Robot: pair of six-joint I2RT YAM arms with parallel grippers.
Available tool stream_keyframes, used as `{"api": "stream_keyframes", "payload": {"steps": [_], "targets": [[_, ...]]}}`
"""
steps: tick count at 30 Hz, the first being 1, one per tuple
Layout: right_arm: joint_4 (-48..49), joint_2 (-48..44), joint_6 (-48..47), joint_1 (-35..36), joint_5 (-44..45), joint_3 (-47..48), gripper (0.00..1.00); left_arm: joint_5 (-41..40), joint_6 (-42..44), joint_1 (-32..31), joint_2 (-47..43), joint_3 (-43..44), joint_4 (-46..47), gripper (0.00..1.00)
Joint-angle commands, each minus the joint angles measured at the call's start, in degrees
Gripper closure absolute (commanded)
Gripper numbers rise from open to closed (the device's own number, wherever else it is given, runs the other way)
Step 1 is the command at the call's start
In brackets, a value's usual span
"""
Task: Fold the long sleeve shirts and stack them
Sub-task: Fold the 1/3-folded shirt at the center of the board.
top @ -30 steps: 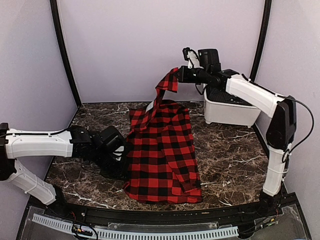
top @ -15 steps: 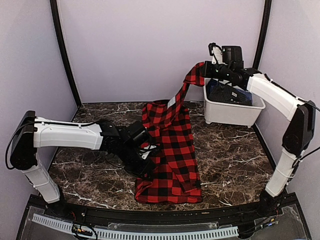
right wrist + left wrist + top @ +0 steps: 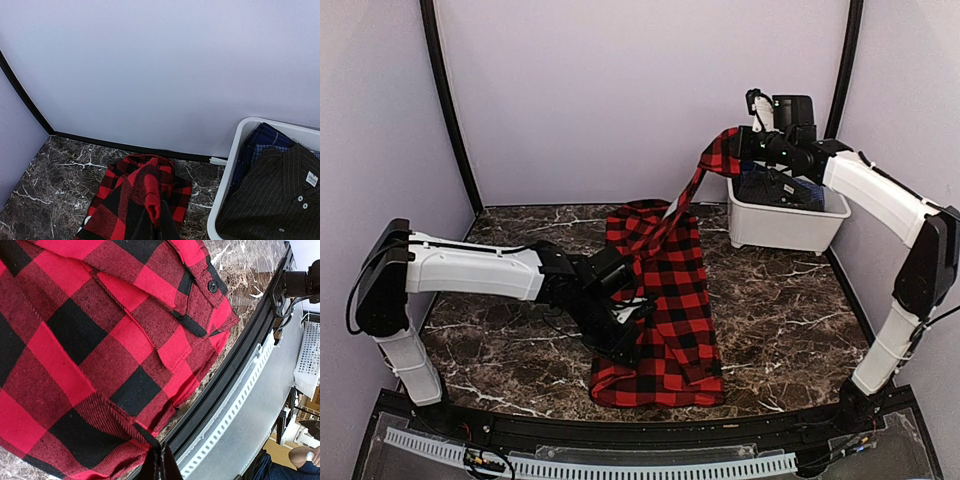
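The red-and-black shirt lies flat in the middle of the marble table. One sleeve goes up from it, slanting to the right. My right pincer is pressed together on the end of that sleeve and holds it high in the air, just beside the white tub. My left pincer is down low at the shirt's left edge, near the front. Its fingers are pressed together, pinching the hem there. The tub stands at the back right. A dark striped shirt and a blue checked shirt lie inside it.
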Motion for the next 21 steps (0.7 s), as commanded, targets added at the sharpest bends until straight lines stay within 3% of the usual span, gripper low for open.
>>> {"api": "stream_keyframes", "payload": {"steps": [1,12,16,21], "targets": [[2.26,-2.53,-0.56,-0.34,-2.32,-1.21,1.00,2.00,1.71,-0.62,0.46,0.95,-0.91,1.00],[3.56,-2.64,-3.68,-0.26,-19.39,-6.75,1.00,3.07,1.41,-0.65,1.64,-1.81,0.53,0.98],[4.09,-3.19,-4.08,-0.17,-22.98,-8.51,1.00,3.61,1.41,-0.63,2.26,-2.17,1.29,0.75],[4.09,-3.51,-4.42,0.00,-27.07,-10.12,1.00,2.91,1.01,-0.56,1.33,-1.37,1.43,0.59]]}}
